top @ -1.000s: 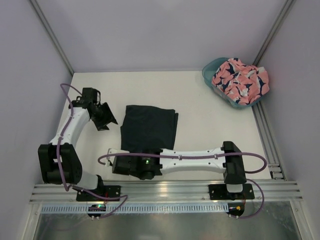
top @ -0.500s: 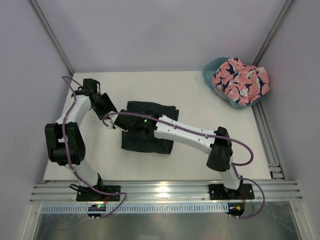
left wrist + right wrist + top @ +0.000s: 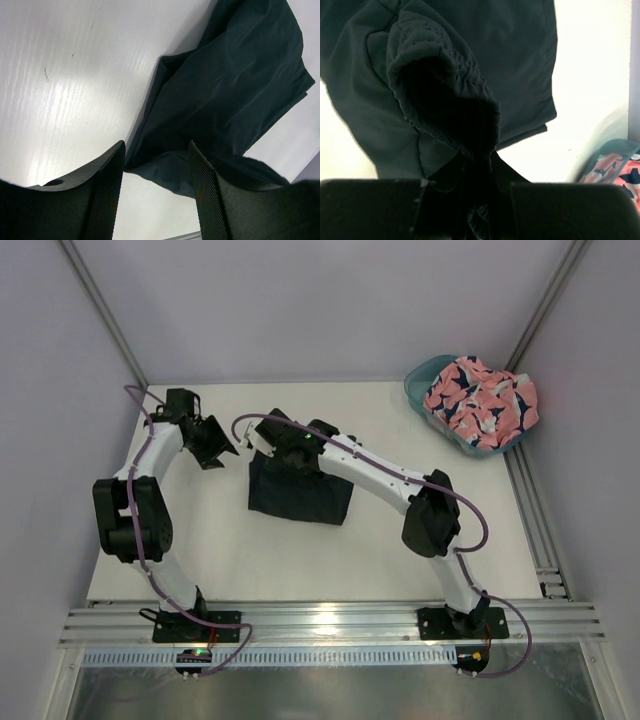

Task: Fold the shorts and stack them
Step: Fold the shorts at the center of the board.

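Observation:
The dark navy shorts (image 3: 300,495) lie folded over on the white table. My right gripper (image 3: 272,447) is at their far left edge, shut on the bunched elastic waistband (image 3: 445,75); the gripper (image 3: 480,200) holds it a little above the rest of the fabric. My left gripper (image 3: 215,445) is open and empty just left of the shorts; its view shows the shorts' (image 3: 230,90) edge between and beyond the open gripper (image 3: 156,195). The salmon pink printed shorts (image 3: 480,400) lie crumpled in the tub at the far right and also show in the right wrist view (image 3: 615,172).
The translucent teal tub (image 3: 425,375) stands at the table's far right corner, against the wall and the metal rail (image 3: 530,500). Walls close the table on the left, back and right. Both arm bases stand at the near edge.
My right arm has swept from the shorts' near edge to their far edge, carrying the fabric over itself. My left gripper moved slightly towards the table's far edge.

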Robot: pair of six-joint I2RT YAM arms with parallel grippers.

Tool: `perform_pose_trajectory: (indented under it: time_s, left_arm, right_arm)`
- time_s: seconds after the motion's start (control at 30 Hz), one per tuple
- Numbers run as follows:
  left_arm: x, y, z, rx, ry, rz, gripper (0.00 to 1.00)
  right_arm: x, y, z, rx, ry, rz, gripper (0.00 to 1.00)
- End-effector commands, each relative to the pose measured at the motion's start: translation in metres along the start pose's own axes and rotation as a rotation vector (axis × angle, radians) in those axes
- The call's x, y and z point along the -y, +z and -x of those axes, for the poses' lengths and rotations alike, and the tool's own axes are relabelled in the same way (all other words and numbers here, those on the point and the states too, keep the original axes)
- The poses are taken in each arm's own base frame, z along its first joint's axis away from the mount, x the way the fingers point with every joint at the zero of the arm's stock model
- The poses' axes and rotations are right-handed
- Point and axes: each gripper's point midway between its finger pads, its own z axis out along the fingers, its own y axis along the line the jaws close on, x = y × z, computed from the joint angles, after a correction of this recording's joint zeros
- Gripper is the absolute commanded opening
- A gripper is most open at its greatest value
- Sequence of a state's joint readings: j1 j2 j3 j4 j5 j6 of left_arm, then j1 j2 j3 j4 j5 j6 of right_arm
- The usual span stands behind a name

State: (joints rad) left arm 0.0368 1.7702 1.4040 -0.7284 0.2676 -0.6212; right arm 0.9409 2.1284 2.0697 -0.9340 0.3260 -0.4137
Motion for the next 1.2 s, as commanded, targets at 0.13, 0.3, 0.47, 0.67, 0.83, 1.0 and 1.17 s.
perform_pose_trajectory:
  time_s: [0.13,0.3,0.47,0.67,0.83,1.0,1.17]
  left_arm:
    - [0.023,0.009,0.018,0.030,0.015,-0.104,0.55]
    - [0.022,0.009,0.020,0.018,0.015,-0.080,0.55]
    - [0.045,-0.003,0.021,-0.005,0.104,-0.196,0.55]
    - [0.047,-0.012,0.017,-0.029,0.129,-0.198,0.55]
    - [0.038,-0.009,0.006,-0.049,0.126,-0.179,0.54]
    - [0.025,-0.004,-0.008,-0.068,0.109,-0.152,0.54]
    - [0.013,-0.006,-0.013,-0.053,0.109,-0.102,0.54]
  right_arm:
    - [0.062,0.010,0.041,0.156,0.074,-0.094,0.04]
    - [0.038,-0.011,0.032,0.153,0.080,-0.038,0.04]
    - [-0.009,-0.057,0.018,0.163,0.060,-0.009,0.04]
    - [-0.072,-0.095,0.008,0.162,0.033,0.038,0.04]
    - [-0.113,-0.114,-0.001,0.139,0.052,0.050,0.04]
    - [-0.147,-0.142,0.001,0.121,0.024,0.057,0.04]
    - [-0.154,-0.151,0.004,0.094,-0.009,0.025,0.04]
